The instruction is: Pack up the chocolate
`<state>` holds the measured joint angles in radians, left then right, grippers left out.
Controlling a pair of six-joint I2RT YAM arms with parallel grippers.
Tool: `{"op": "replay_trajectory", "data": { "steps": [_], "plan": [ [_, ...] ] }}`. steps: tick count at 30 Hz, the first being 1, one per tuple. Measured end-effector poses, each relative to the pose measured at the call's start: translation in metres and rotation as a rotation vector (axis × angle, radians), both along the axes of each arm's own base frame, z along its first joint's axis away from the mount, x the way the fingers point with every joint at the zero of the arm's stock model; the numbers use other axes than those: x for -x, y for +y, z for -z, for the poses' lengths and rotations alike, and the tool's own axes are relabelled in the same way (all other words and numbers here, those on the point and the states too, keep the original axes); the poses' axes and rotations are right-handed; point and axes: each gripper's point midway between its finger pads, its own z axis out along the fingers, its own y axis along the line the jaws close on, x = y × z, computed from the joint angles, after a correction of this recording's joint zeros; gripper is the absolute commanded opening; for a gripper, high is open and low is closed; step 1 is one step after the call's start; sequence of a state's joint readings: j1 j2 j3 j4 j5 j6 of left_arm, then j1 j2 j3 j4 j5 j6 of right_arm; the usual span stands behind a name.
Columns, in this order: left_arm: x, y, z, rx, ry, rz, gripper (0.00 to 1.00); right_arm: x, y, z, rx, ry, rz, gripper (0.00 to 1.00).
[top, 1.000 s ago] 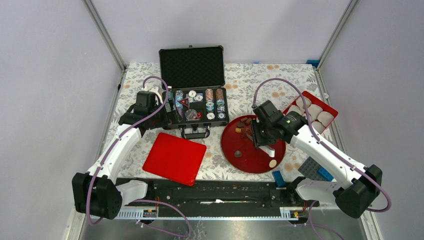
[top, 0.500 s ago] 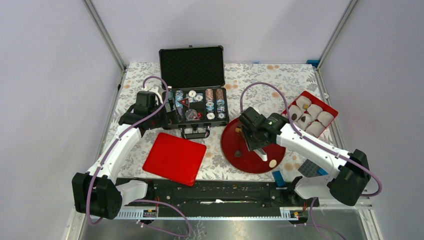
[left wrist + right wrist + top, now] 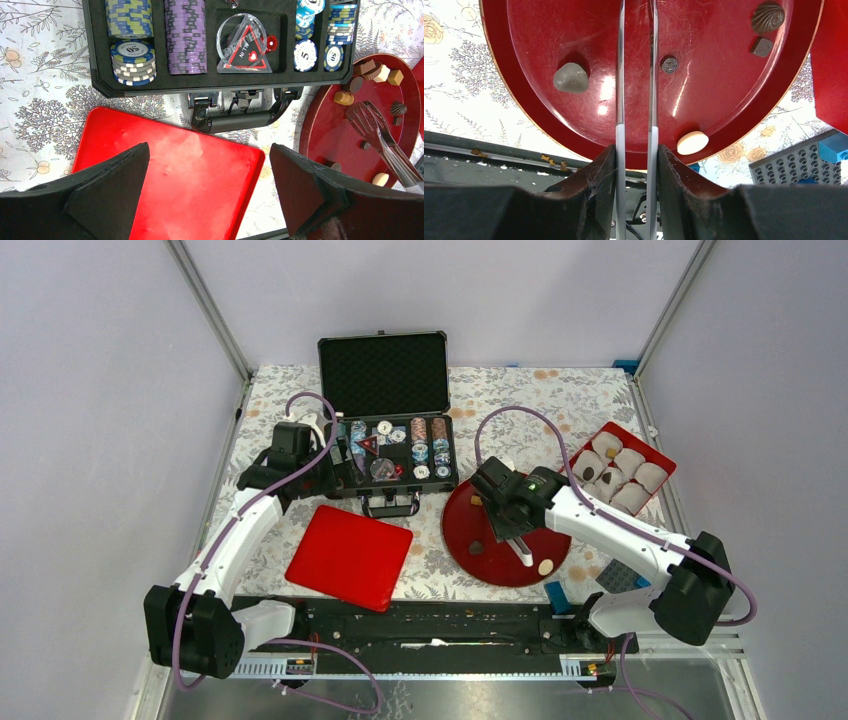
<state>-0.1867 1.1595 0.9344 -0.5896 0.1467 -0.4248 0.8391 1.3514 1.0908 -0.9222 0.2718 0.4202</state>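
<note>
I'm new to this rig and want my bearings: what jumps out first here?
The right gripper clamps metal tongs over a round red plate scattered with small chocolates, right of centre. An open black case of striped poker chips sits at the far middle, a red square lid in front.

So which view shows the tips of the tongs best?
Left wrist: the tongs show right down to their tips, nearly together over the red plate. Right wrist shows only their two arms clamped in the right gripper, tips cut off. Top external shows just a small pale stretch.
</note>
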Motion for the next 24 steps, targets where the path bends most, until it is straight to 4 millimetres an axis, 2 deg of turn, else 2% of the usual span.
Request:
{"op": "replay_trajectory", "data": {
  "steps": [8, 15, 18, 24],
  "plan": [
    [0.0, 0.0, 0.0, 0.0, 0.0, 0.0, 0.99, -0.003, -0.003, -0.003, 0.009, -0.021, 0.013, 0.22],
    [0.0, 0.0, 0.0, -0.001, -0.001, 0.002, 0.99, -0.012, -0.016, -0.024, 0.002, -0.088, 0.073, 0.18],
    [0.0, 0.0, 0.0, -0.001, -0.001, 0.002, 0.99, -0.024, -0.033, -0.037, -0.031, -0.122, 0.159, 0.18],
    [0.0, 0.0, 0.0, -0.001, -0.001, 0.002, 0.99, -0.046, -0.086, -0.068, -0.069, -0.211, 0.36, 0.18]
  ]
}}
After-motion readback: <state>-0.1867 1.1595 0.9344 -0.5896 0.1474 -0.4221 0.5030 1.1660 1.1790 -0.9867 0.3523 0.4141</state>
